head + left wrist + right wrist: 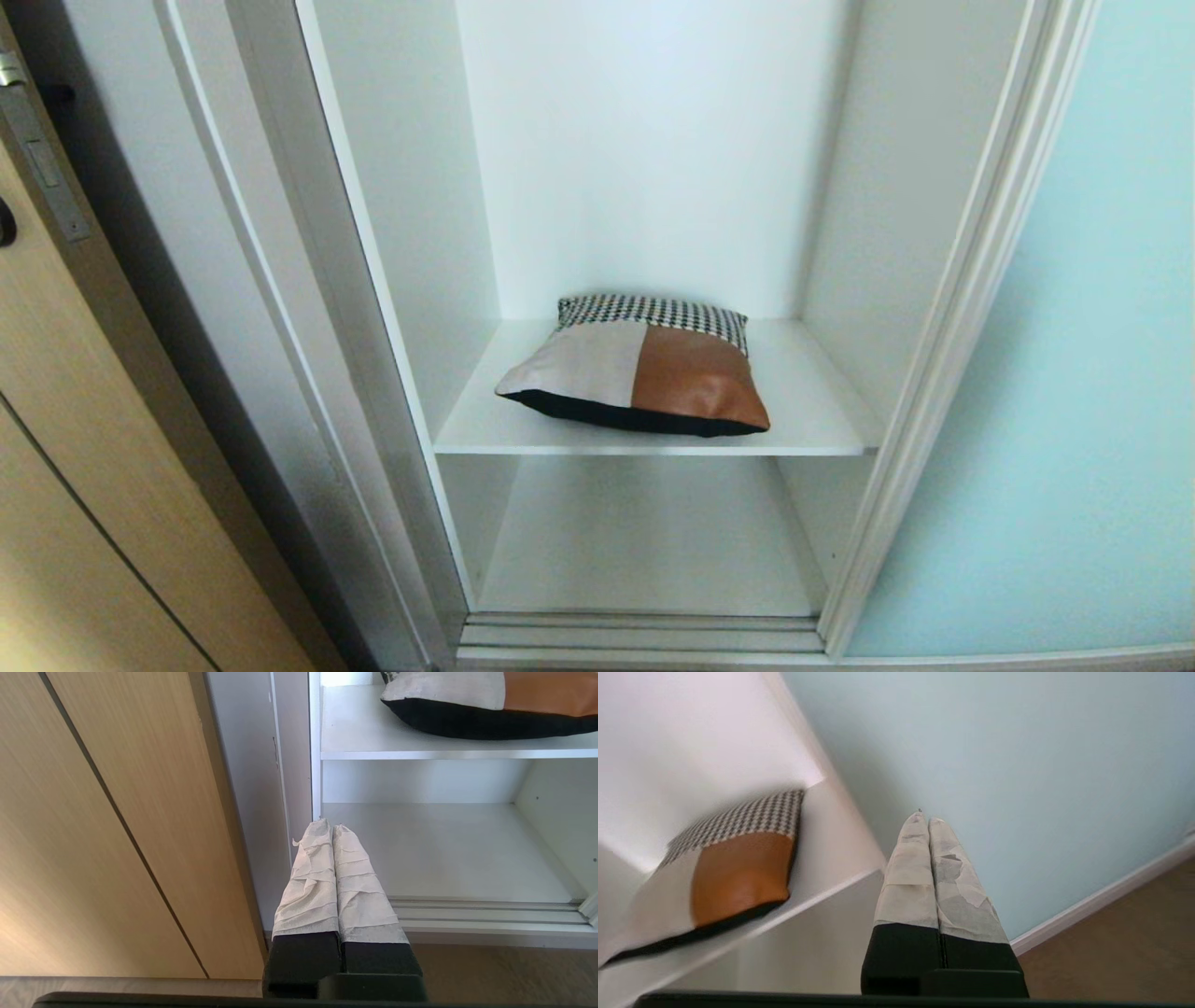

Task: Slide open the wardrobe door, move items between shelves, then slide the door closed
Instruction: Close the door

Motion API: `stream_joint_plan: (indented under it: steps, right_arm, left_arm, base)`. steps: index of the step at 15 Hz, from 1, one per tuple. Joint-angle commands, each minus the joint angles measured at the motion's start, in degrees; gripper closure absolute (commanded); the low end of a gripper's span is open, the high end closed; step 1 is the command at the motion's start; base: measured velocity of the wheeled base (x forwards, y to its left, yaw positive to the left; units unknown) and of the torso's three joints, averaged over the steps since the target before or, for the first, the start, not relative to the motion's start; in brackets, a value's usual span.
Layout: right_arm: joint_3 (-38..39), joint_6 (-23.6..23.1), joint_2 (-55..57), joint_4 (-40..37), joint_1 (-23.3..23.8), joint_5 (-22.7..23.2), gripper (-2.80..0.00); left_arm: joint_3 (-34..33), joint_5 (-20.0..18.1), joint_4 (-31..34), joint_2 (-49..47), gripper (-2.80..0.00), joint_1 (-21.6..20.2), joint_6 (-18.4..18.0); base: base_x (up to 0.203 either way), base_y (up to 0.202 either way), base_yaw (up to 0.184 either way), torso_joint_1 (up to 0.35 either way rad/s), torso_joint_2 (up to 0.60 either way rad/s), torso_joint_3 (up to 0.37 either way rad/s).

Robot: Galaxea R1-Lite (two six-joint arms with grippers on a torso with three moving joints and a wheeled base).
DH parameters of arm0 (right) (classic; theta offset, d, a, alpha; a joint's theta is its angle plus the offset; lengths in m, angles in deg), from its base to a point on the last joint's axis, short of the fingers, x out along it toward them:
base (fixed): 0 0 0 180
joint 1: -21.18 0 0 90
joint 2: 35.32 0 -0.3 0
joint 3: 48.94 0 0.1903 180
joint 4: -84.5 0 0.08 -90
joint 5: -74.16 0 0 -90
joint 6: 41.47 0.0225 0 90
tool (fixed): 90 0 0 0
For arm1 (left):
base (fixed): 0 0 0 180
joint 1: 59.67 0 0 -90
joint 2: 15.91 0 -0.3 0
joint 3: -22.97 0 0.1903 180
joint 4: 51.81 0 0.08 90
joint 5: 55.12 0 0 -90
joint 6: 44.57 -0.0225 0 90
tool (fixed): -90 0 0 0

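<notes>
The sliding wardrobe is seen open, so the first step is judged done. The move between shelves is judged either not begun or already made; which one cannot be told from where things lie. Closing the door is left to do.

One patchwork cushion [639,369] is counted, of houndstooth, cream and rust-orange panels with a dark back. It is laid flat on the upper shelf [812,401], near that shelf's front edge. Two shelves are counted in the opening: the upper one and a lower shelf [644,551] beneath the cushion, on which nothing is seen. One tan wooden door [84,467] is seen to the left of the wardrobe.

Neither arm is shown in the head view. The left pincer [329,826] is clenched on nothing, its wrapped fingers pressed together, and is held low, level with the lower shelf and left of the cushion. The right pincer [927,820] is likewise clenched and empty, and is pointed at the light blue wall, to the right of the cushion.
</notes>
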Motion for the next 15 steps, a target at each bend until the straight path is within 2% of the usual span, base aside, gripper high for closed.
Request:
stream_joint_plan:
  steps: [1, 2, 5, 9, 12, 13, 15]
  right_arm:
    - [-4.04, 0.31, 1.53, -4.11, 0.73, 1.24, 0.0]
    - [-5.99, 0.63, 1.5, -7.2, 1.85, 5.18, 0.0]
    - [-10.27, 1.49, 2.59, -14.1, 8.38, 22.2, 0.0]
    - [-12.81, 11.19, 11.1, -16.29, 16.58, 40.3, 0.0]
    - [-13.03, 16.32, 14.73, -14.83, 21.37, 58.43, 0.0]
    - [-12.44, 17.05, 16.38, -13.94, 21.95, 62.87, 0.0]
    - [-12.21, 17.23, 20.74, -11.4, 22.89, 65.29, 0.0]
  left_arm:
    - [0.0, -0.01, 0.02, -0.19, 0.0, -0.03, -0.04]
    - [0.0, -0.01, 0.02, -0.19, 0.0, -0.03, -0.12]
    - [0.0, -0.01, 0.02, -0.19, 0.0, -0.03, -0.04]
    - [0.0, -0.01, 0.02, -0.19, 0.0, -0.03, -0.04]
    - [0.0, -0.01, 0.02, -0.19, 0.0, -0.03, -0.04]
    - [0.0, -0.01, 0.02, -0.19, 0.0, -0.03, -0.04]
    - [0.0, -0.01, 0.02, -0.19, 0.0, -0.03, -0.04]
  base:
    - [0.0, 0.0, 0.0, 0.0, 0.0, 0.0]
    - [0.0, 0.0, 0.0, 0.0, 0.0, 0.0]
    - [0.0, 0.0, 0.0, 0.0, 0.0, 0.0]
    - [0.0, 0.0, 0.0, 0.0, 0.0, 0.0]
    - [0.0, 0.0, 0.0, 0.0, 0.0, 0.0]
    - [0.0, 0.0, 0.0, 0.0, 0.0, 0.0]
    - [0.0, 0.0, 0.0, 0.0, 0.0, 0.0]
